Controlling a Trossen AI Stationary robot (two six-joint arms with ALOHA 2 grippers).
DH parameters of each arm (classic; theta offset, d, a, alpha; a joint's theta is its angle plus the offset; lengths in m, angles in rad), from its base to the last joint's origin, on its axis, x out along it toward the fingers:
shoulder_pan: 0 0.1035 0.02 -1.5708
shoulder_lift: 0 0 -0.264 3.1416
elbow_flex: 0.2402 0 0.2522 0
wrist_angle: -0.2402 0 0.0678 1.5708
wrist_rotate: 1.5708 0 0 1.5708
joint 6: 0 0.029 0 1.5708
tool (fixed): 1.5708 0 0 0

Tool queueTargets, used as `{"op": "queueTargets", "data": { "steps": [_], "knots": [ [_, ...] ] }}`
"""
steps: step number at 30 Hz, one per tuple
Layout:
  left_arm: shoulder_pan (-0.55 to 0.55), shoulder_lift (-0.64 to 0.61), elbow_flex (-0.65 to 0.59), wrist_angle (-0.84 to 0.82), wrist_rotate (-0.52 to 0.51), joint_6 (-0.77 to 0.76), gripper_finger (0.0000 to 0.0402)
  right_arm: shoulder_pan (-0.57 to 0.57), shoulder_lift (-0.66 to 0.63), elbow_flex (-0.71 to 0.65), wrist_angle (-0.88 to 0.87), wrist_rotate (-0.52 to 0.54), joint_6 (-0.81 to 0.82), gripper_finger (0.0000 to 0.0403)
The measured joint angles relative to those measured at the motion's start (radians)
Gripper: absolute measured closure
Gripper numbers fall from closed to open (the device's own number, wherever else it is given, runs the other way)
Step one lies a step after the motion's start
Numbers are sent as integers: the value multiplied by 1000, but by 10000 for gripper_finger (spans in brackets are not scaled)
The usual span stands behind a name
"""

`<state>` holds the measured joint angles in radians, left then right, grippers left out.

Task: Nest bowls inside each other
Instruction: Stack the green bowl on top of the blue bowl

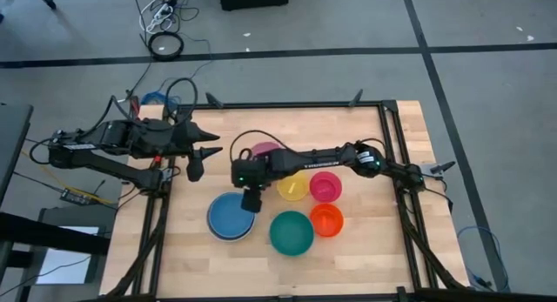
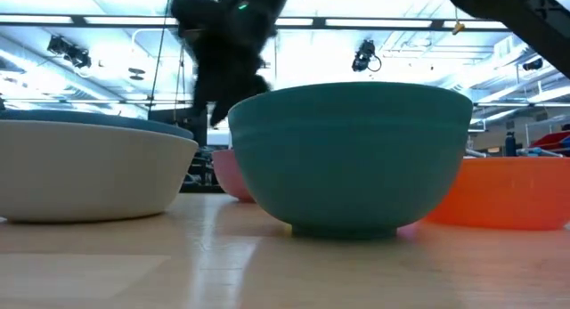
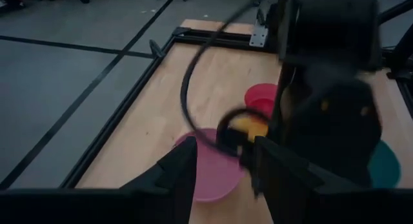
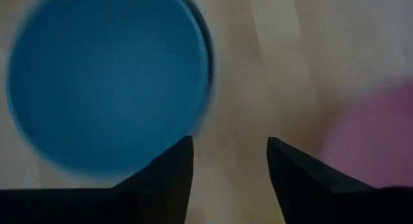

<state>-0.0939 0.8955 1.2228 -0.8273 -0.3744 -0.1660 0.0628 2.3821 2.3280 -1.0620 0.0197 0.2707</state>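
The blue bowl (image 1: pixel 228 215) sits nested inside the pale grey-white bowl (image 2: pixel 89 175) at the near left of the bowls. My right gripper (image 1: pixel 251 201) hovers open just above the blue bowl's right rim (image 4: pixel 193 69), with nothing between its fingers (image 4: pixel 177 162). Standing apart on the table are the yellow bowl (image 1: pixel 293 187), the magenta bowl (image 1: pixel 325 186), the orange-red bowl (image 1: pixel 326 220) and the green bowl (image 1: pixel 291 233). The right arm partly hides the light pink bowl (image 1: pixel 264 150). My left gripper (image 1: pixel 207 152) waits open at the table's left.
A black frame (image 1: pixel 387 137) edges the wooden table. The right arm (image 1: pixel 331 158) reaches across the table's middle above the far bowls. Bare wood lies along the near edge (image 1: pixel 287 276) and the far strip (image 1: pixel 296 124).
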Motion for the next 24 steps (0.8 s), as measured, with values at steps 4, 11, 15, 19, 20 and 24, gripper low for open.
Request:
{"op": "queueTargets", "data": {
  "steps": [4, 11, 15, 19, 20, 24],
  "knots": [
    [0, 0, 0, -24, 0, -2, 238, 15, -32, 0, -201, 88, 8, 217],
    [0, 0, 0, -31, 0, -3, 238, 76, -98, 0, -382, 124, -25, 221],
    [0, 0, 0, -33, 0, -3, 238, 123, -112, 0, -435, 96, -86, 218],
    [0, 0, 0, -36, 0, -3, 238, 186, -120, 0, -464, 93, -201, 218],
    [0, 0, 0, -37, 0, -3, 238, 202, -118, 0, -463, 99, -236, 219],
    [0, 0, 0, -43, 0, -3, 238, 247, -117, 0, -427, 138, -296, 219]
  ]
}}
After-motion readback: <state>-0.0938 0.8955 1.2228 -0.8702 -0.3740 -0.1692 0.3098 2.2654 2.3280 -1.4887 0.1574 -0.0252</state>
